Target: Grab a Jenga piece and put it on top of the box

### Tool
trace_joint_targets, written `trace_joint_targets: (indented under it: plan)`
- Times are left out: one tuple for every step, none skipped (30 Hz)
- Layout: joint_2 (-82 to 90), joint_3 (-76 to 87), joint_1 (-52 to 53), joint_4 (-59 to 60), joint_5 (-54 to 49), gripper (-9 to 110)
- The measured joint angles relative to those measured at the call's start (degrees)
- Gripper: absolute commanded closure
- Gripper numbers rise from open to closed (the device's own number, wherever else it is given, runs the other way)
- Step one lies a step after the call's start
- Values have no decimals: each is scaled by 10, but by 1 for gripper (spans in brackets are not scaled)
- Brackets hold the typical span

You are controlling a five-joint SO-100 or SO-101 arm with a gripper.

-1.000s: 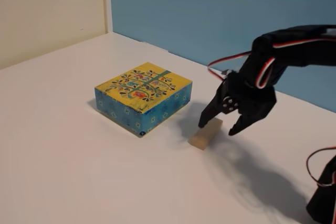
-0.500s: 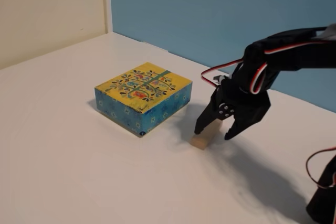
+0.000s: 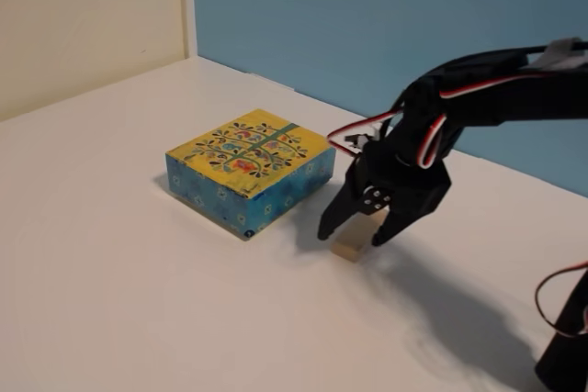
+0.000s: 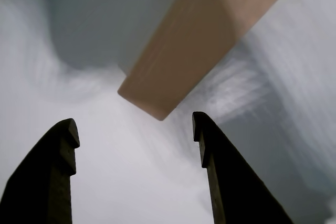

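Note:
The Jenga piece is a light-tan wooden block lying flat on the white table, just right of the box with the yellow patterned top and blue sides. My black gripper hangs low over the block, open, one finger on each side of its near end. In the wrist view the block fills the upper middle, blurred, and the gripper shows two dark fingertips spread wide below it, with nothing between them.
The white table runs wide to the left and front of the box. A blue wall and a cream wall stand behind. Red and white cables loop off the arm, and its base sits at the lower right.
The arm has swung left and down, bringing the open gripper from the block's far right end down over its near end. Block and box have not moved.

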Motion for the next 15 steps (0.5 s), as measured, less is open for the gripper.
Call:
trace_joint_targets:
  plan:
    - [-2,-4,0,0,0,75]
    - [-4,-9,-1,-2,0,75]
    - [-9,-15,-4,-6,0,75]
    - [-15,-21,-4,-10,1,74]
    - [-22,-28,1,-14,3,74]
    - [-29,-37,10,-18,8,74]
    - [-38,-46,20,-22,11,74]
    - [-47,-54,26,-28,16,74]
    - [-56,-59,33,-36,18,74]
    - [-67,-67,36,-42,18,74]
    - [-78,-75,41,-46,18,73]
    - [-88,-82,49,-49,18,73]
    - [-98,-91,58,-50,21,73]
    - [-106,-98,67,-52,21,73]
    - [-111,-104,74,-53,21,73]
